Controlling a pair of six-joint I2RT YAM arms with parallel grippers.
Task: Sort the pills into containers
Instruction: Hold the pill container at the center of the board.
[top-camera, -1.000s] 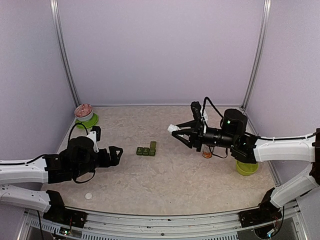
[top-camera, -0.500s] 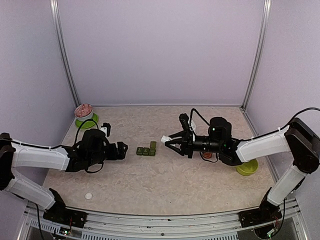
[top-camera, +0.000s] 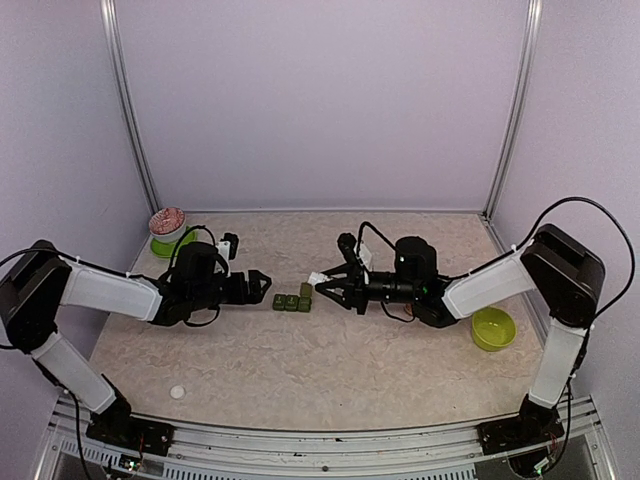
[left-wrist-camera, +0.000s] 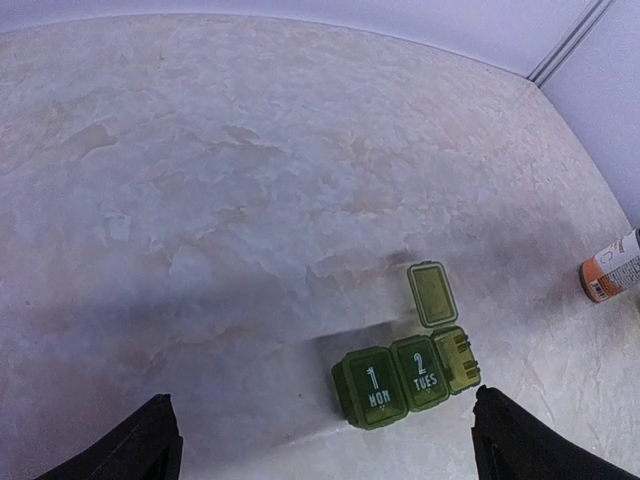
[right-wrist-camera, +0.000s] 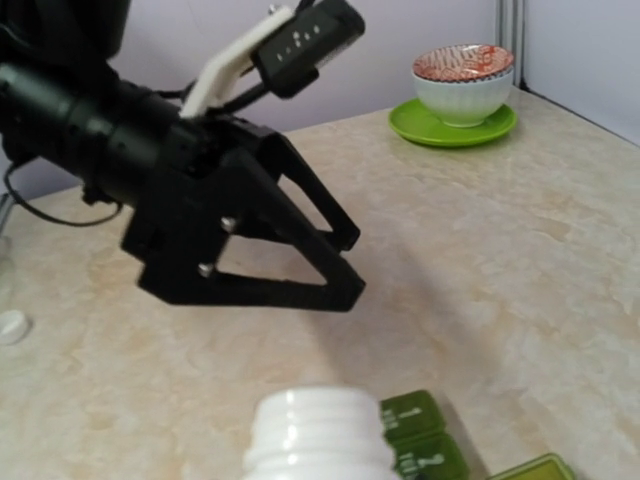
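- Left claw (top-camera: 262, 284) — a second ago back toward the left edge of the worktop (top-camera: 350, 370), now reached in just beside the left end of the containers (left-wrist-camera: 405, 375). Fingers spread wide, nothing in them.
- Right claw (top-camera: 323, 285) has come in from the right side over the same second and is now just beside the right end of the strip. It is clamped on a white bottle (right-wrist-camera: 320, 432), neck uncapped, mouth leading toward the strip.
- Containers unmoved, middle of the worktop. MON and TUES lids are down. The third compartment's lid (left-wrist-camera: 431, 293) is flipped up, on the bottle's side.
- No pill made out in the open compartment from the left wrist view — too small to be sure.
- Read: approach is over and both claws bracket the strip. Likely next, the left claw steadies the strip while the bottle tips over the open cell. No sorting done yet, by the look.
- Risk: wide mouth, small cell. A quick tip could spill onto the worktop.
- Orange bottle (left-wrist-camera: 610, 270) stands off to the right. White cap (top-camera: 177, 393) lies by the near-left corner.
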